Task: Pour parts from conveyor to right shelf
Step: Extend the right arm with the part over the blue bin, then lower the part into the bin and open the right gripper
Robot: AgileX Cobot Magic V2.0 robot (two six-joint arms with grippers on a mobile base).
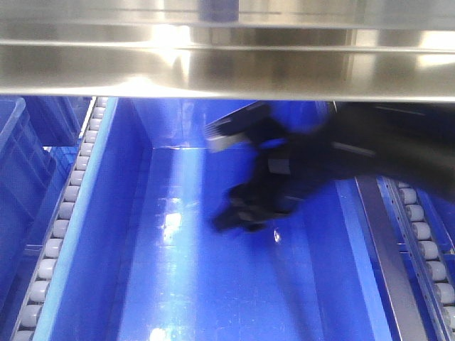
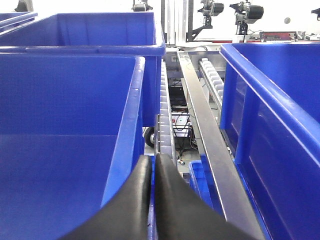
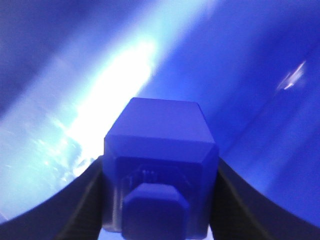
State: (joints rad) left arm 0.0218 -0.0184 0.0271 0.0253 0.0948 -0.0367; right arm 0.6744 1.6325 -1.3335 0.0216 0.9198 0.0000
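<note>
Inside a deep blue bin point(image 1: 178, 284) on the steel shelf point(image 1: 227, 71), the right arm reaches in from the right, a dark and blurred shape hanging above the bin floor. The right gripper point(image 1: 238, 213) sits at its lower end, too smeared in the front view to read how its jaws stand. The right wrist view settles that: the two black fingers point(image 3: 80, 205) press against either side of the blue block point(image 3: 160, 170), which fills the gap between them (its short knob faces the camera, low in the picture). Behind the block there is only glossy blue plastic with a bright streak of glare across it, so the block is held within the bin and not resting on anything that can be seen.

Rails of small white rollers point(image 1: 60, 220) run down both sides of the bin, with a flat steel strip point(image 1: 387, 256) beside the right-hand rail. Another blue bin point(image 1: 21, 170) stands to the far left.

The left gripper point(image 2: 152, 200) is elsewhere on the shelf, its two black fingers pressed together with nothing between them, hovering over the rim between a large blue bin point(image 2: 65, 150) and a roller rail point(image 2: 165, 115). A further blue bin point(image 2: 270, 125) stands to the right of that rail, and a steel strip point(image 2: 205, 140) runs between them.
</note>
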